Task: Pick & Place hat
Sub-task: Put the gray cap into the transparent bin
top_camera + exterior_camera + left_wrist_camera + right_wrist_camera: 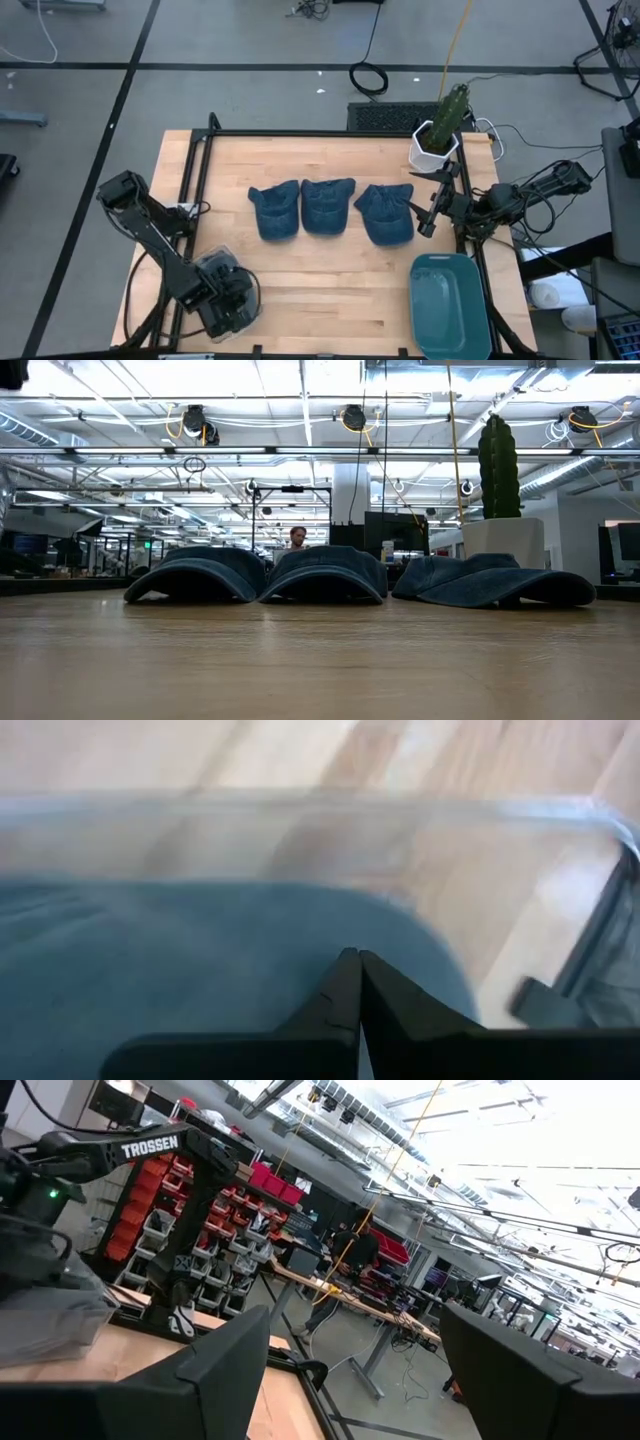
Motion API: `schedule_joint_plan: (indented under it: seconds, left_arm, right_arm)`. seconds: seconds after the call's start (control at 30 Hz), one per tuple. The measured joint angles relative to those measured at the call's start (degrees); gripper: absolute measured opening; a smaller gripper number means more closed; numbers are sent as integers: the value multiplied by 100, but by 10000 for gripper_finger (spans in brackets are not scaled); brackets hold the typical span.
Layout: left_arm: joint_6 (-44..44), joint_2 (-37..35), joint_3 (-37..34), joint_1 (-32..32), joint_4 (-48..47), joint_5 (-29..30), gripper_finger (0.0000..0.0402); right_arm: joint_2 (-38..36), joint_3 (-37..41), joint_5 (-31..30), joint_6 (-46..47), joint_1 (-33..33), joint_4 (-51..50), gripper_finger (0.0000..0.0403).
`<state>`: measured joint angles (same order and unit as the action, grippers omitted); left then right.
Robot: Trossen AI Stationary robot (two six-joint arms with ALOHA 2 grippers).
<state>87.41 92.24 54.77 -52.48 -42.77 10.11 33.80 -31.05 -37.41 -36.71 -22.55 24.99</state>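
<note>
Three blue denim hats lie in a row on the wooden table: left hat [275, 210] [195, 575], middle hat [328, 205] [325, 572], right hat [385, 212] [495, 582]. Each rests on its brim and crown edge. My right gripper [421, 205] [355, 1370] is open, held level just right of the right hat, with its fingers pointing toward the table's left. My left gripper [228, 292] [358, 960] is shut at the near left corner. It points down into a clear container [300, 810], over a blue surface [150, 950] inside it. My left gripper has its shut fingertips [345, 982] pointing down at the blue surface in the clear container. Whether they touch it, I cannot tell.
A teal bin [450, 305] sits at the near right corner. A cactus in a white pot [436, 140] [503, 540] stands at the far right, behind the right gripper. Bare wood lies between the hats and the near edge. A person [296, 538] shows far back in the room.
</note>
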Motion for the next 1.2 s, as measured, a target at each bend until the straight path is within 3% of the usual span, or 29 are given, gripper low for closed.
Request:
schedule_joint_plan:
  seconds: [0.2, 0.5, 0.67, 0.87, 1.03, 1.2]
  left_arm:
    - [-513, 18, 355, 129, -466, -288, 2]
    - [-1030, -13, 1833, 398, -2279, -87, 1]
    - [-563, -17, 2325, 297, -3199, 8, 1]
    - [882, -19, 2171, -169, -3709, -597, 1]
    - [1686, -21, 1782, -589, -3234, -607, 1]
    - [1825, -53, 935, -738, -2544, -568, 1]
  right_arm:
    - [0, 0, -2, 0, 0, -13, 279]
    - [2, 0, -2, 0, 0, -22, 279]
    - [2, 0, -2, 0, 0, -21, 279]
    - [0, 0, -1, 0, -1, -19, 279]
    - [0, 0, 0, 0, -1, -19, 279]
    - [0, 0, 0, 0, 0, -17, 279]
